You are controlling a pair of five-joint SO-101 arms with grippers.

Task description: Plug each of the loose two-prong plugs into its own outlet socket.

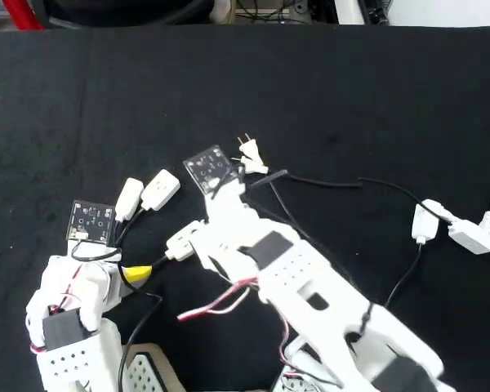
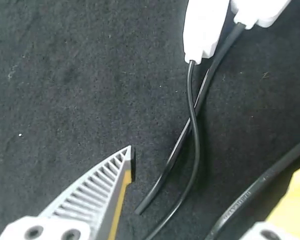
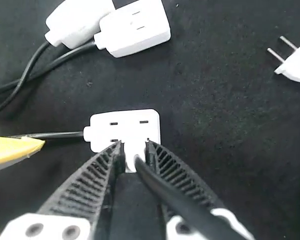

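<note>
Two-prong plug (image 3: 131,153) sits nipped tight in the right gripper (image 3: 133,146), butted against one outlet socket (image 3: 122,125) close by the arms. The left gripper (image 2: 215,172) gapes wide over black cords (image 2: 192,130), holding nothing. Just beyond lie two more sockets (image 1: 161,189), touching side by side. Farther still are two loose plugs (image 1: 249,153). The black table (image 1: 351,90) runs broad to its far edge.

You get bright, even light from above across the matte black cloth worktop (image 1: 310,90), which swallows nearly every shadow. The white plastic socket bodies (image 2: 205,25) glare back, their surfaces washed almost flat in your left wrist view.
</note>
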